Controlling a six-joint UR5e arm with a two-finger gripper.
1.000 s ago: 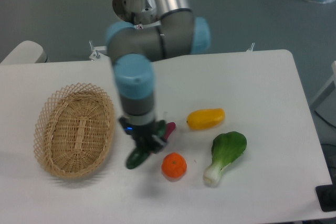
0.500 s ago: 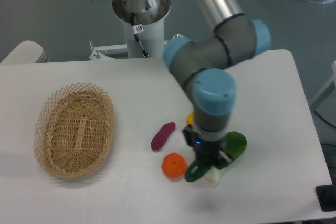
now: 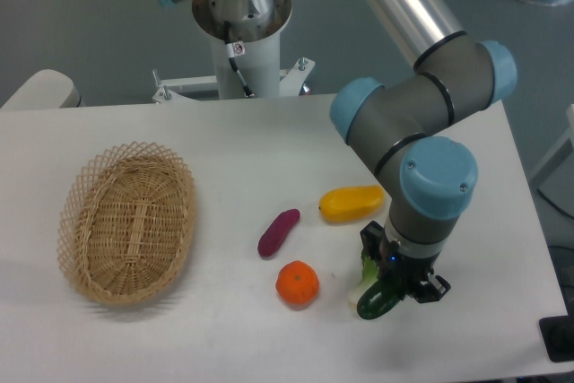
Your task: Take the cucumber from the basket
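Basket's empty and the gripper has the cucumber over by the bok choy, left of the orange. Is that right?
Not quite: the side is wrong. The camera view shows the gripper holding the cucumber right of the orange, not left of it. The rest stands: the basket is empty, and the cucumber is by the bok choy, which the arm mostly hides.

Even overhead light, soft shadows, slightly blurry pic, no glare.

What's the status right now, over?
Gripper shut on cucumber, right of orange. Basket empty, far left. Bok choy directly beneath arm.
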